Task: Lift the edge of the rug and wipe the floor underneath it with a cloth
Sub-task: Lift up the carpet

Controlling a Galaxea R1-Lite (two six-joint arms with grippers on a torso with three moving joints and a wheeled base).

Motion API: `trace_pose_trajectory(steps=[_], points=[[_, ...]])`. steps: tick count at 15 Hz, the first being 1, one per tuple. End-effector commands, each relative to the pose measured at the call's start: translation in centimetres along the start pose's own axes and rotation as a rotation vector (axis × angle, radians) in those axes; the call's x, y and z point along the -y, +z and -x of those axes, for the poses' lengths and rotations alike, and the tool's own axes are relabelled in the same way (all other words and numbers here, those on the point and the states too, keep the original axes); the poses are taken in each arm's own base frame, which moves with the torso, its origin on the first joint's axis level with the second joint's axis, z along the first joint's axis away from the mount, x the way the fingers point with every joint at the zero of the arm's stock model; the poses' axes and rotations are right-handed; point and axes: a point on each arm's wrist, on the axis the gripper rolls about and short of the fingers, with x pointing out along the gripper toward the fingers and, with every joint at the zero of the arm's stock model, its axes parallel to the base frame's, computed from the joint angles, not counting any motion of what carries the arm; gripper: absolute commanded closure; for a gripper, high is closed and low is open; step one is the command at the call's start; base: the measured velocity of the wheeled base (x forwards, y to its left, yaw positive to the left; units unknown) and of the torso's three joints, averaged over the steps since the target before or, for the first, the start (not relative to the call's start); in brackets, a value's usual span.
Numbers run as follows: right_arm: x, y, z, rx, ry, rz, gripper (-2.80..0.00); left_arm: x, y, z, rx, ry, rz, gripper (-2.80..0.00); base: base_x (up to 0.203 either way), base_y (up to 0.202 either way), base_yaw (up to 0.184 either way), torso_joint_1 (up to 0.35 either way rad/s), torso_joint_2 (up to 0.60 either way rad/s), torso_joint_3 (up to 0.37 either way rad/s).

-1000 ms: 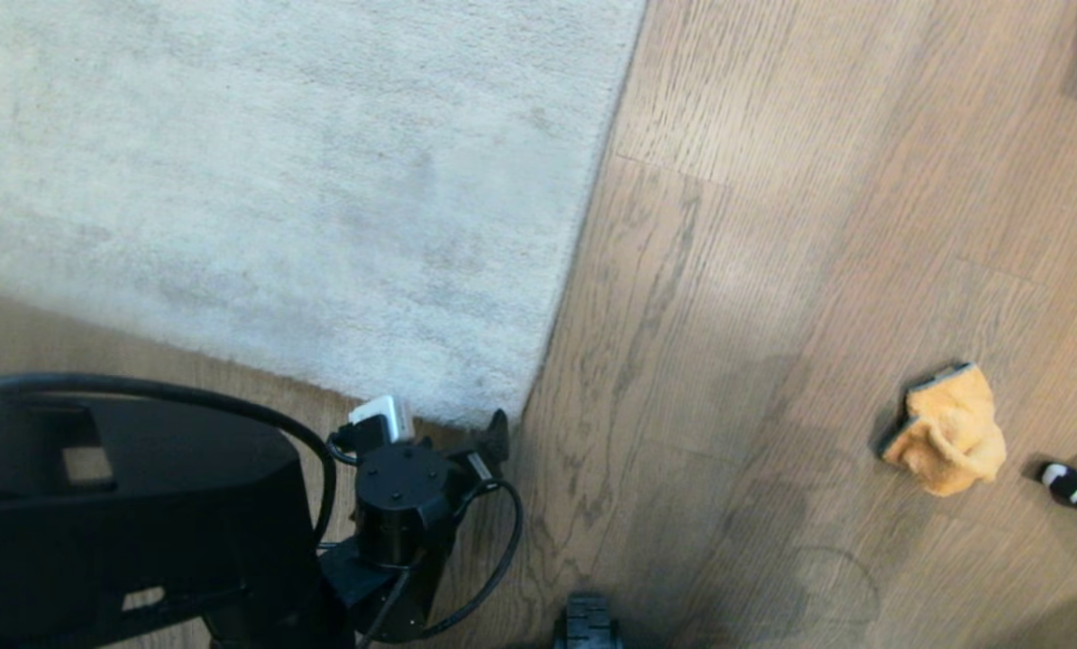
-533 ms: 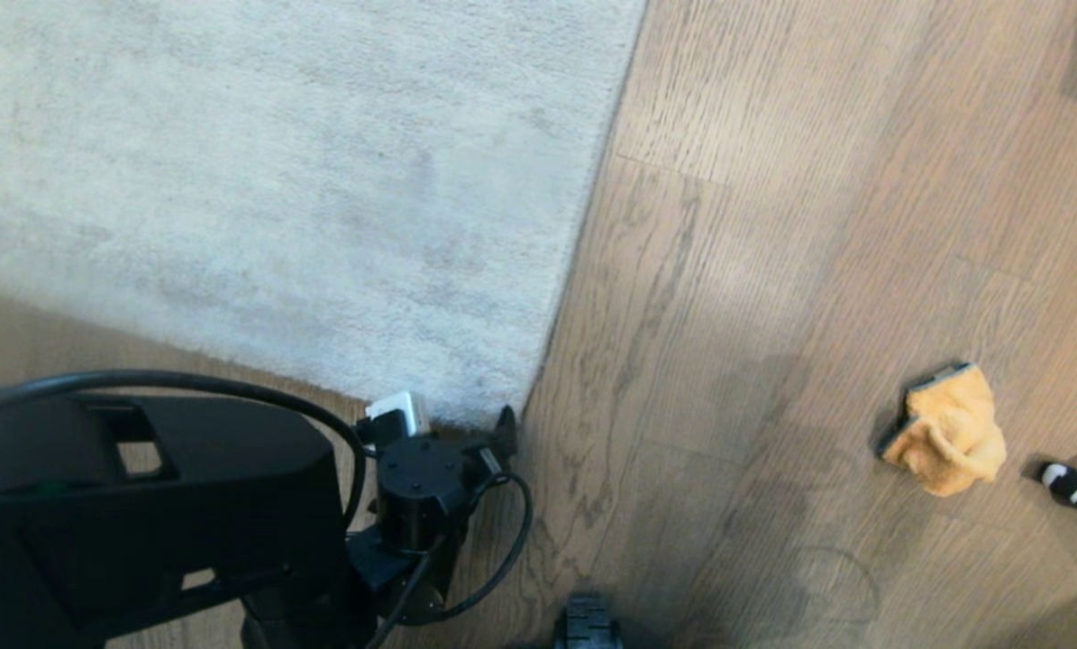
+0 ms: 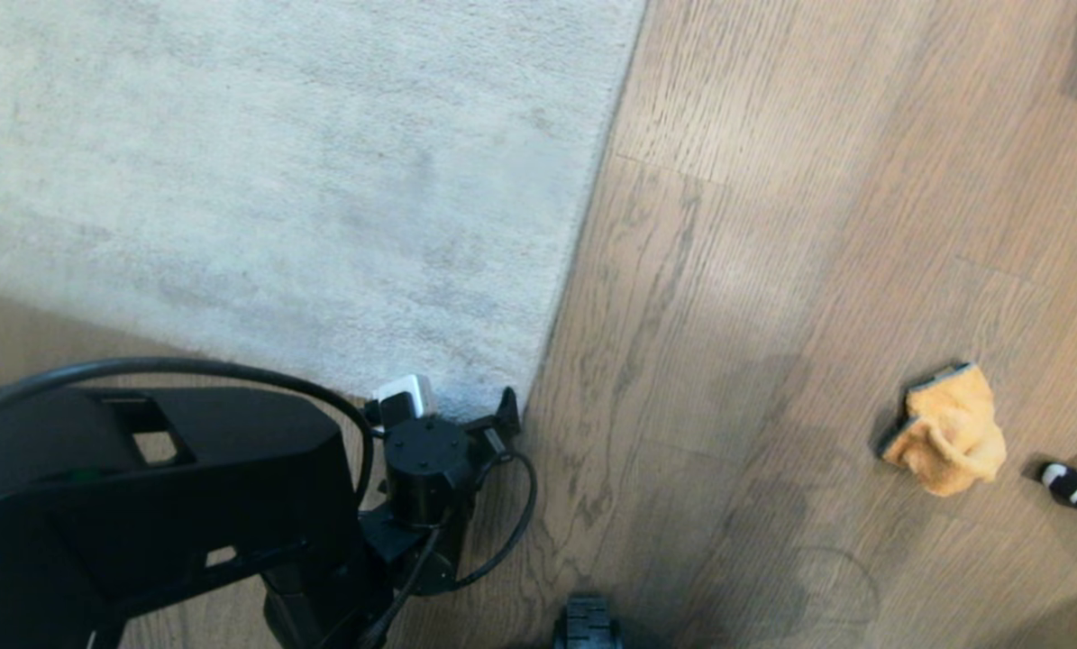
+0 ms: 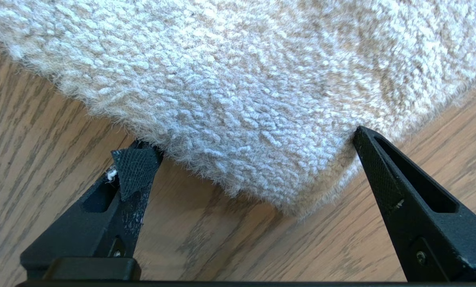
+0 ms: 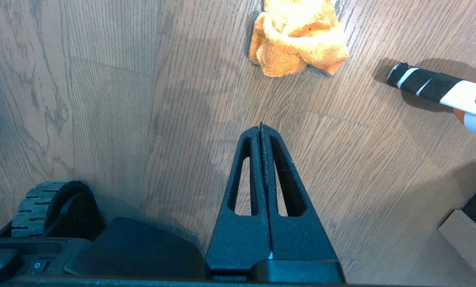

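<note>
The left gripper (image 4: 245,159) straddles the rug (image 4: 261,79) corner, fingers spread wide on the floor (image 4: 42,119), placed to pinch and lift it. The right gripper (image 5: 261,131) hangs pressed together; the cloth (image 3: 948,431) lies well apart.

The rug (image 4: 261,79) is a nubbly, matt short pile, fuzzy along its edge, lying on a floor (image 3: 772,225) of smooth, low-sheen wooden planks with dark open grain, while the cloth (image 5: 297,36) is soft fluffy towelling and the gripper jaws are matt, grainy black plastic.
</note>
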Motion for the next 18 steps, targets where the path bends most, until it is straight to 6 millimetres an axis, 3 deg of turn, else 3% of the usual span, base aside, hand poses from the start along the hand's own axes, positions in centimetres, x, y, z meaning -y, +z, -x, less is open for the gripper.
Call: trace_pose_trajectory(steps=[1,11,14,18], points=[[0.0,0.0,0.0,0.000,0.000,0.000,0.00,0.6,0.9,0.0,0.050,-0.028,0.045,-2.80,0.000,0.000,0.000,0.000,0.00,0.000],[0.0,0.0,0.0,0.000,0.000,0.000,0.00,3.3,3.3,2.3,0.092,-0.130,0.082,-2.80,0.000,0.000,0.000,0.000,0.00,0.000],[0.0,0.0,0.0,0.000,0.000,0.000,0.00,3.6,3.1,2.8,0.082,-0.141,0.070,-2.80,0.000,0.000,0.000,0.000,0.00,0.000],[0.0,0.0,0.0,0.000,0.000,0.000,0.00,3.4,1.3,3.7,0.023,-0.142,0.030,-2.80,0.000,0.000,0.000,0.000,0.00,0.000]])
